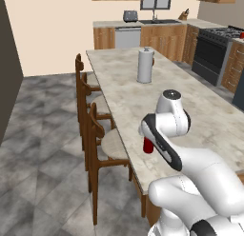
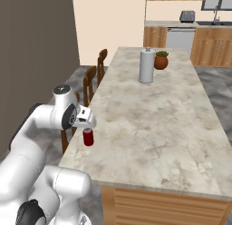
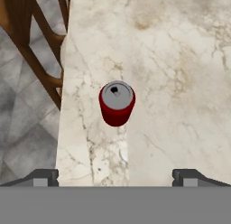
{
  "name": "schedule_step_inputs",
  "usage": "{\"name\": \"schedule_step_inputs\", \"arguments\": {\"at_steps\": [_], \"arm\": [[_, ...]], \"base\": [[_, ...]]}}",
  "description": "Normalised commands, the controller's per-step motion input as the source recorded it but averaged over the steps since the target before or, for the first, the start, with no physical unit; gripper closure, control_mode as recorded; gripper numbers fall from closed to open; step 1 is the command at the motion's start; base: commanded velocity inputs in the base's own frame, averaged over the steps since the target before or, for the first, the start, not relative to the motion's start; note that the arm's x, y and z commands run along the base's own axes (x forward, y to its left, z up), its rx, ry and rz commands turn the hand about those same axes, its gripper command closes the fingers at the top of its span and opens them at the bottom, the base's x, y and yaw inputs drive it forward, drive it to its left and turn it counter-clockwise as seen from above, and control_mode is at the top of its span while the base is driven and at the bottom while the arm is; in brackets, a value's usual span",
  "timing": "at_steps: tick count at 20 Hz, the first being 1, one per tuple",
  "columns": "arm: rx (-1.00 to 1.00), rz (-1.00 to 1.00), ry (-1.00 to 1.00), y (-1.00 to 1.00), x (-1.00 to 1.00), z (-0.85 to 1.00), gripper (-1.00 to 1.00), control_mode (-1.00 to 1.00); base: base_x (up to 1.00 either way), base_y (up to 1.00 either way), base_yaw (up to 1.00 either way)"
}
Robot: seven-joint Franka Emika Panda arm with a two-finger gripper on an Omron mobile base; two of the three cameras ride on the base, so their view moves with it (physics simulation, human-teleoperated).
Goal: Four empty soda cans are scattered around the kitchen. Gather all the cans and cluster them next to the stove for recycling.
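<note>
Arm is lining up on the first pickup: the small red soda can w/ silvery top [image 3: 117,103] is standing upright near the edge of the pale marble island counter [image 3: 180,83], beside the wooden chairs [image 1: 93,130]. Pincer [image 3: 116,177] is hovering above it, jaws spread wide, holding nothing. Next move prob. needs a straight descent until the fingers are flanking the can, then closing.

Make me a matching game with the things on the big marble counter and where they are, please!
Things:
1. small red soda can
2. tall grey-white cylinder
3. brown round plant pot
4. open gripper

Places:
A. right beside the tall cylinder
B. upright near the counter edge by the wooden chairs
C. standing at the far end of the counter
D. hovering above the can

Pairs: 1-B, 2-C, 3-A, 4-D
</note>
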Motion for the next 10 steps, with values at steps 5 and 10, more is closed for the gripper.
{"name": "schedule_step_inputs", "arguments": {"at_steps": [5, 10], "arm": [[0.00, 0.00, 0.00, 0.00, 0.22, -0.22, -1.00, -1.00], [0.00, 0.00, 0.00, 0.00, 0.19, -0.22, -1.00, -1.00]], "base": [[0.00, 0.00, 0.00], [0.00, 0.00, 0.00]]}}
